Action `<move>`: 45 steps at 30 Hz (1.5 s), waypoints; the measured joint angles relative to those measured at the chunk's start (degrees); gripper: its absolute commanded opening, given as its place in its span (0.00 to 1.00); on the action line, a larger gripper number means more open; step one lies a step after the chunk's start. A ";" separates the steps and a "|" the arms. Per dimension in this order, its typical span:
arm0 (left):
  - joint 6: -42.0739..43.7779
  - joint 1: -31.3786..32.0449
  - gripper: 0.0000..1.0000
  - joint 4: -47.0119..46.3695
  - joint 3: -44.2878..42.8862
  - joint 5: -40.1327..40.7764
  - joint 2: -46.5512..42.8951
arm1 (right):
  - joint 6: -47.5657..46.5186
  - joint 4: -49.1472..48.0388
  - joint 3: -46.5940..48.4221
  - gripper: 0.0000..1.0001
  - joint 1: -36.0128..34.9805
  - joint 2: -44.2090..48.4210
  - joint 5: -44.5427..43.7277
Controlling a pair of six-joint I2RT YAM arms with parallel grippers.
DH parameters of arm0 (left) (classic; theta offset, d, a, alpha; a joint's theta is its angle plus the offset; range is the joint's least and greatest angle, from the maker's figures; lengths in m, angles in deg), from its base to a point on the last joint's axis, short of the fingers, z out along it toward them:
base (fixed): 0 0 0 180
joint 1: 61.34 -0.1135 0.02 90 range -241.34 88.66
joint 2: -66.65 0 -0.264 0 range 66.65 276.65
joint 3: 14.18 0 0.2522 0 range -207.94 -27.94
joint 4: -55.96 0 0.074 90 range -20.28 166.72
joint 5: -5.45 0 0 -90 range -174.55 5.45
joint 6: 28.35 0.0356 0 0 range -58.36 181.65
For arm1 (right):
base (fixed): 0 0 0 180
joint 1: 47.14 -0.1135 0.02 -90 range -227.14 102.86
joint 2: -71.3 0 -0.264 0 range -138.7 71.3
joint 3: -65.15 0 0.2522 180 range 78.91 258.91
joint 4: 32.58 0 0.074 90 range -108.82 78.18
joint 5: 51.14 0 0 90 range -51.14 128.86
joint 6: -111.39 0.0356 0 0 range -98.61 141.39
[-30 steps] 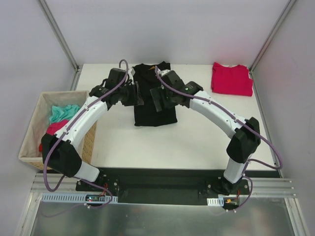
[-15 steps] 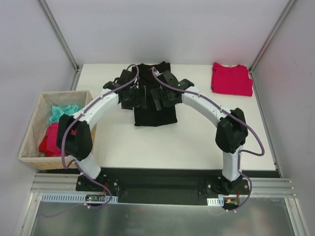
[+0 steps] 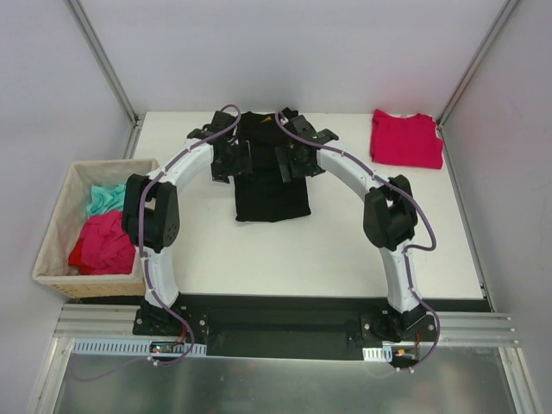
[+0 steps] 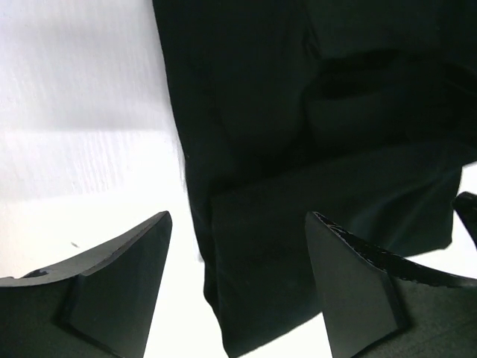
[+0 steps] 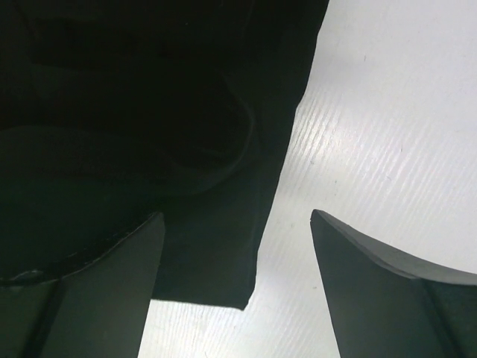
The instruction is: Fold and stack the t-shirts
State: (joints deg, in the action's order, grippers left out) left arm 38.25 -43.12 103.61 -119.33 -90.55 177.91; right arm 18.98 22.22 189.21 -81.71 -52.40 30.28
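Note:
The black t-shirt (image 3: 272,190) lies folded into a narrow upright strip at the middle back of the table. My left gripper (image 3: 231,160) hovers over its left edge and my right gripper (image 3: 297,160) over its right edge. In the left wrist view the left gripper (image 4: 238,287) is open, with a lower corner of the black t-shirt (image 4: 298,119) lying flat beneath the gap. In the right wrist view the right gripper (image 5: 237,287) is open above the black t-shirt (image 5: 149,112), whose edge and corner lie on the white table. The red t-shirt (image 3: 407,138) sits folded at the back right.
A woven basket (image 3: 52,237) stands off the table's left side, holding a teal cloth (image 3: 110,198) and a pink-red cloth (image 3: 102,243). Bare white table (image 3: 285,259) stretches in front of the black t-shirt. Frame posts rise at both back corners.
The left gripper has opened and come down over the black cloth. Both arms have drawn their elbows up and inward, with the grippers shifted slightly toward the back. The shirt's shape is unchanged.

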 measured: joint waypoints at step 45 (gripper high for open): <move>-3.45 -4.68 0.69 2.58 -9.18 -12.26 9.62 | 3.26 0.85 9.35 0.07 2.01 -11.80 6.05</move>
State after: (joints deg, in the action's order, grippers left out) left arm 34.79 -47.80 106.19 -128.51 -102.81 187.53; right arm 22.24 23.07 198.57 -79.70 -64.20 36.33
